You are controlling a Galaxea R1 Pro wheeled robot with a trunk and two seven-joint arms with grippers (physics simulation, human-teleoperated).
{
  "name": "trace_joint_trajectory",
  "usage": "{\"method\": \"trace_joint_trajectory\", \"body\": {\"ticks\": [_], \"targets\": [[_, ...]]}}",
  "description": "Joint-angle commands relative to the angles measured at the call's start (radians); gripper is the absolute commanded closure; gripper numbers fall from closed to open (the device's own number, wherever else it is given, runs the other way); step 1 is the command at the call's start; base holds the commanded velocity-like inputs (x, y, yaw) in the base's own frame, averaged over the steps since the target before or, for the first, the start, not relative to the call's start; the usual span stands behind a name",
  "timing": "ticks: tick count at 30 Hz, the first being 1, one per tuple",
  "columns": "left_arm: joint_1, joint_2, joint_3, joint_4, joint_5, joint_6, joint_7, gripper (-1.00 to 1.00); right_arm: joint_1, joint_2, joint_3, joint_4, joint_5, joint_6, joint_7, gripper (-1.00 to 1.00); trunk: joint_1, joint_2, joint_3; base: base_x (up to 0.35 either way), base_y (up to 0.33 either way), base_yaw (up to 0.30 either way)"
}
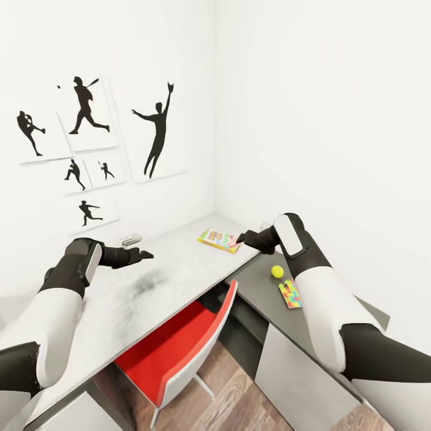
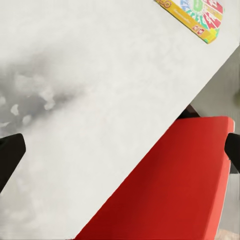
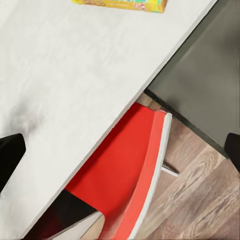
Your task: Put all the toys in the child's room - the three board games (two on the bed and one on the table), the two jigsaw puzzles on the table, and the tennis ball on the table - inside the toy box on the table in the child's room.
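With jaws wide, both grippers (image 2: 120, 150) (image 3: 120, 150) hold nothing above table (image 1: 149, 281)

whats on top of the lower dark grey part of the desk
On the lower dark grey wing lie the tennis ball and, just in front of it, one jigsaw puzzle. The right arm covers the wing's far side, so anything there cannot be seen.
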Motion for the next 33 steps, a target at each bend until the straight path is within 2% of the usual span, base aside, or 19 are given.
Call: {"method": "trace_joint_trajectory", "body": {"ticks": [1, 3, 5, 7, 8, 9, 10, 11, 13, 15, 19, 24, 26, 29, 30, 31, 32, 33], "targets": [[-0.001, 0.000, 0.003, -0.001, -0.008, 0.003, -0.008, -1.00, -0.001, -0.002, -0.005, 0.002, -0.012, 0.002, -0.010, -1.00, 0.001, -0.002, -0.002, 0.156, 0.019, 0.000], [-0.001, -0.001, 0.003, -0.001, -0.008, 0.001, -0.007, -1.00, -0.001, -0.008, -0.006, 0.007, -0.023, 0.002, -0.005, -1.00, 0.001, -0.002, -0.002, 0.102, 0.013, 0.000], [-0.001, 0.000, 0.003, -0.001, -0.008, 0.000, -0.008, -1.00, 0.002, -0.023, -0.006, 0.009, -0.058, 0.002, 0.008, -1.00, 0.001, -0.002, -0.002, 0.046, 0.006, 0.000], [-0.001, 0.000, 0.003, -0.002, -0.009, 0.000, -0.008, -1.00, 0.007, -0.052, -0.004, 0.011, -0.116, 0.002, 0.025, -1.00, 0.001, -0.002, -0.002, 0.024, 0.003, 0.000], [-0.001, 0.000, 0.002, -0.002, -0.009, -0.001, -0.008, -1.00, 0.012, -0.082, 0.000, 0.012, -0.161, 0.002, 0.036, -1.00, 0.001, -0.002, -0.002, 0.013, 0.002, 0.000], [-0.001, 0.000, 0.002, -0.002, -0.008, -0.001, -0.008, -1.00, 0.016, -0.099, 0.003, 0.012, -0.184, 0.002, 0.041, -1.00, 0.001, -0.002, -0.002, 0.011, 0.001, 0.000], [-0.001, 0.000, 0.002, -0.003, -0.008, -0.001, -0.008, -1.00, 0.023, -0.135, 0.010, 0.012, -0.229, 0.002, 0.049, -1.00, 0.001, -0.002, -0.002, 0.007, 0.001, 0.000], [-0.001, 0.000, 0.002, -0.003, -0.008, -0.001, -0.009, -1.00, 0.027, -0.152, 0.015, 0.012, -0.249, 0.002, 0.052, -1.00, 0.001, -0.002, -0.002, 0.005, 0.001, 0.000], [-0.001, 0.001, 0.002, -0.003, -0.009, -0.001, -0.009, -1.00, 0.043, -0.203, 0.042, 0.012, -0.320, 0.002, 0.060, -1.00, 0.001, -0.002, -0.002, 0.006, 0.000, 0.000], [-0.002, 0.002, 0.003, -0.003, -0.009, -0.001, -0.009, -1.00, 0.053, -0.223, 0.065, 0.012, -0.360, 0.002, 0.062, -1.00, 0.001, -0.002, -0.002, 0.043, 0.000, 0.000], [-0.010, 0.002, 0.004, -0.003, -0.009, 0.001, -0.003, -1.00, 0.062, -0.238, 0.089, 0.013, -0.413, 0.002, 0.064, -1.00, 0.001, -0.002, -0.002, 0.171, 0.000, 0.000], [-0.052, -0.003, 0.004, -0.005, -0.009, -0.006, 0.005, -1.00, 0.065, -0.233, 0.112, 0.012, -0.430, 0.002, 0.064, -1.00, 0.001, -0.002, -0.002, 0.208, 0.000, 0.000], [-0.072, -0.005, 0.004, -0.010, -0.009, -0.009, 0.007, -1.00, 0.065, -0.229, 0.145, 0.010, -0.433, 0.002, 0.064, -1.00, 0.001, -0.002, -0.002, 0.079, 0.000, 0.000], [-0.109, -0.009, 0.002, -0.016, -0.011, -0.024, 0.021, -1.00, 0.064, -0.223, 0.235, 0.007, -0.434, 0.002, 0.063, -1.00, 0.001, -0.002, -0.002, 0.035, 0.000, 0.000], [-0.119, -0.011, 0.002, -0.016, -0.011, -0.027, 0.026, -1.00, 0.064, -0.220, 0.253, 0.005, -0.434, 0.002, 0.063, -1.00, 0.001, -0.002, -0.002, 0.018, 0.000, 0.000], [-0.141, -0.014, 0.002, -0.012, -0.011, -0.030, 0.042, -1.00, 0.064, -0.214, 0.284, -0.003, -0.435, 0.002, 0.063, -1.00, 0.001, -0.002, -0.002, 0.012, 0.000, 0.000], [-0.153, -0.017, 0.003, -0.010, -0.011, -0.032, 0.053, -1.00, 0.064, -0.211, 0.297, -0.009, -0.435, 0.002, 0.063, -1.00, 0.001, -0.002, -0.002, 0.009, 0.000, 0.000], [-0.194, -0.033, 0.003, -0.003, -0.010, -0.035, 0.097, -1.00, 0.064, -0.204, 0.325, -0.033, -0.436, 0.002, 0.063, -1.00, 0.001, -0.002, -0.002, 0.005, 0.000, 0.000]]}}
